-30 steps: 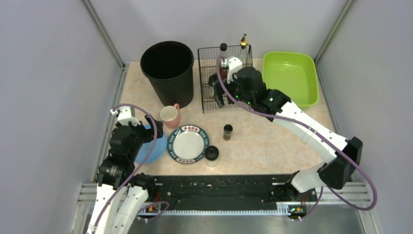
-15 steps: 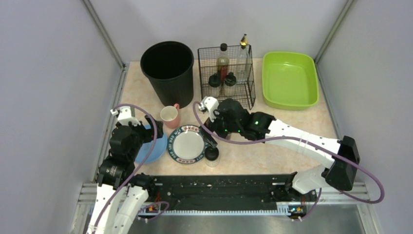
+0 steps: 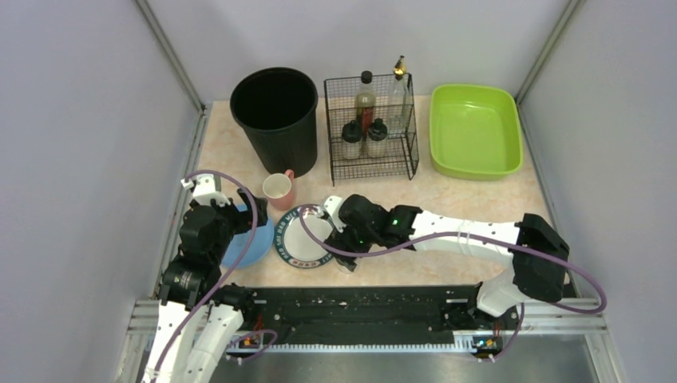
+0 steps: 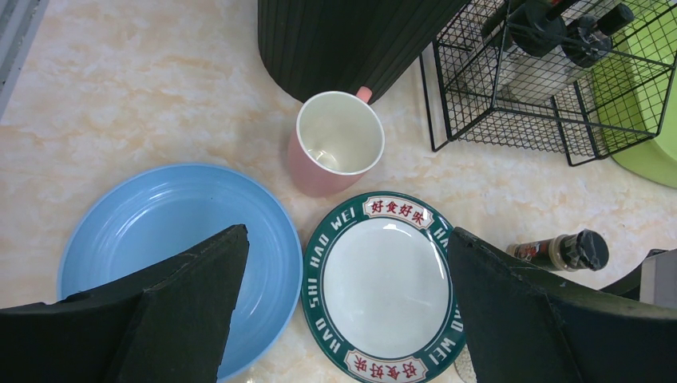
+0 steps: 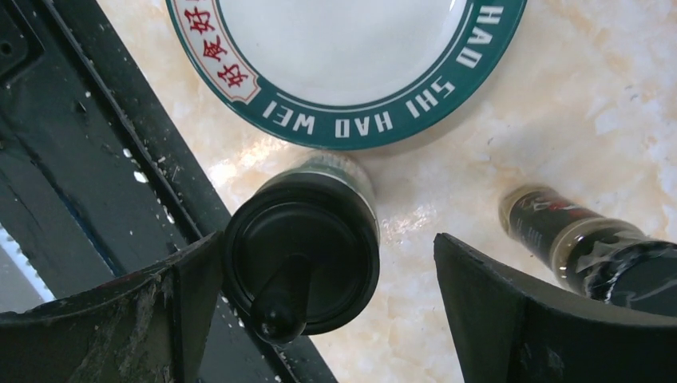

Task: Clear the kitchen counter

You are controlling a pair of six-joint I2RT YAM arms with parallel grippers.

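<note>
The beige speckled kitchen counter [image 3: 479, 195] holds a blue plate [image 3: 254, 246], a white plate with a green lettered rim [image 3: 299, 239] and a pink mug [image 3: 278, 189]. My left gripper [image 3: 242, 215] hangs open and empty above the two plates [image 4: 347, 239]. My right gripper [image 3: 342, 243] is open and low around a jar with a black lid [image 5: 302, 263] at the counter's front edge; the left finger is nearly against it. A small dark bottle [image 5: 591, 247] stands just outside the right finger and shows in the left wrist view [image 4: 559, 250].
A black bin [image 3: 275, 112] stands at the back left. A wire rack [image 3: 403, 155] beside it holds several bottles. A lime-green tray [image 3: 475, 132] is at the back right. The black rail [image 3: 359, 307] runs along the front, right beside the jar.
My right arm has swung from the wire rack toward the front and come down around the black-lidded jar. The left arm has not moved.
</note>
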